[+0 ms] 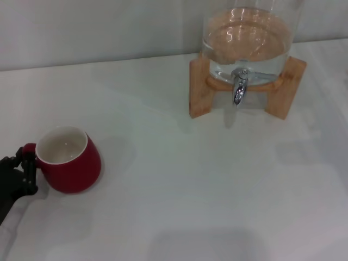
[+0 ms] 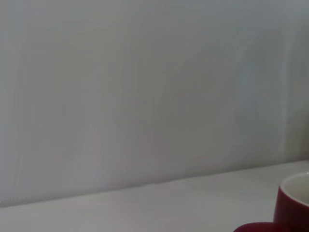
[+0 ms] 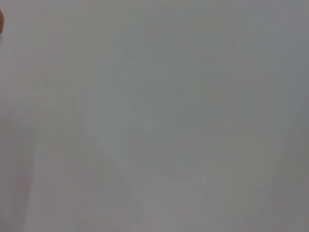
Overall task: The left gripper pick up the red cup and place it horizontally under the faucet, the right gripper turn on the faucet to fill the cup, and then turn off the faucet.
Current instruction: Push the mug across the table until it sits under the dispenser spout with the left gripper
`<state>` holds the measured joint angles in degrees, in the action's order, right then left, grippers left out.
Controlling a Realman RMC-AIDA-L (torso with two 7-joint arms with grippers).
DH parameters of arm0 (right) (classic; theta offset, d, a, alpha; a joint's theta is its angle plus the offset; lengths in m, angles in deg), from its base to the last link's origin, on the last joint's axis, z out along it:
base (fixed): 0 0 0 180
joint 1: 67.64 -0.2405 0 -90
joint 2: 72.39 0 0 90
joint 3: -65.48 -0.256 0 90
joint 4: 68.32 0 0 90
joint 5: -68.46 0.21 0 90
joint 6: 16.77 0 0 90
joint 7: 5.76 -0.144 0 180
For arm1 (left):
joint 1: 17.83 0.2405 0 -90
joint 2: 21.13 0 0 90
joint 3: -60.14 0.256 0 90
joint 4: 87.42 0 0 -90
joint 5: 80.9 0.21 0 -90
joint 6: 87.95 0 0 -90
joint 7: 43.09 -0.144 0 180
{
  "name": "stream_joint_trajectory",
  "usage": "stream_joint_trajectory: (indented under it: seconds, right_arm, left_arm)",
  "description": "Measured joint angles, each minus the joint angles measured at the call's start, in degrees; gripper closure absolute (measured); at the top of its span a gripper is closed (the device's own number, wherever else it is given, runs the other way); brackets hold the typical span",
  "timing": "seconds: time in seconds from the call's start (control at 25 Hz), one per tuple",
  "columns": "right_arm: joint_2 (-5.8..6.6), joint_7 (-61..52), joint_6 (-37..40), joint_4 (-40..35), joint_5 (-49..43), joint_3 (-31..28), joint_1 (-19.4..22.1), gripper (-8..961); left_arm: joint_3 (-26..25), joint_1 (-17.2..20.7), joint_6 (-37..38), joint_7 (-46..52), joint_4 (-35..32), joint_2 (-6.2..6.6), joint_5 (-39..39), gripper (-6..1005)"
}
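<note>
Spanning the whole head view, the white table (image 1: 179, 190) is carrying everything. Next in size, a glass jar (image 1: 247, 38) is sitting at about 1 o'clock of that view, holding water and running off the top edge. It is resting in a wooden stand (image 1: 198, 87) whose two legs are showing on either side of it. The cup (image 1: 69, 159) is sitting at about 8 o'clock, well apart from the stand, leaning a little so its cream inside is facing up and toward the camera; its loop handle is pointing to 9 o'clock. The left wrist view is catching just a slice of the cup at its edge, with table and a plain wall behind. The left gripper (image 1: 26, 171) is coming in from the 8 o'clock corner, its black fingers (image 1: 28, 175) sitting right at the handle, closed to about its thickness; whether they are gripping it, cannot tell. The faucet (image 1: 239, 89) is hanging at the jar's front between the stand legs, chrome spout pointing down, nothing under it. The right gripper is not appearing in any view; the right wrist view is giving only a blank pale surface.
</note>
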<state>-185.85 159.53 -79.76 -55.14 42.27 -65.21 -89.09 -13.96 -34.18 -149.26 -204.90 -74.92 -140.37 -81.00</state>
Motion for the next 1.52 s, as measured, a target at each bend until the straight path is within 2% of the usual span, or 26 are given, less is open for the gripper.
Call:
stream_joint_trajectory:
  seconds: [0.48, 0.72, 1.2, 1.4, 1.52]
  right_arm:
    - [-0.01, 0.1, 0.2, -0.2, -0.2, 0.0, -0.9, 349]
    - [-0.3, 0.1, 0.2, -0.1, -0.4, 0.2, -1.0, 349]
    - [-0.76, 0.1, -0.3, 0.0, -0.4, 0.4, -1.0, 349]
    - [-1.03, 0.1, -0.3, -0.1, -0.5, 0.5, -1.0, 349]
    - [-1.1, 0.1, -0.3, -0.2, -0.5, 0.7, -1.1, 349]
  left_arm:
    - [0.5, -0.2, 0.5, 0.0, 4.8, -0.32, 2.5, 895]
    - [1.3, -0.9, 4.7, 0.4, 8.2, -0.45, 5.2, 895]
    - [9.7, -2.7, 11.9, 4.8, 15.6, -0.32, 5.7, 895]
    - [10.3, -3.7, 14.3, 6.4, 17.1, -0.42, 5.7, 896]
    - [10.3, -4.1, 18.9, 6.4, 20.1, -0.52, 5.3, 896]
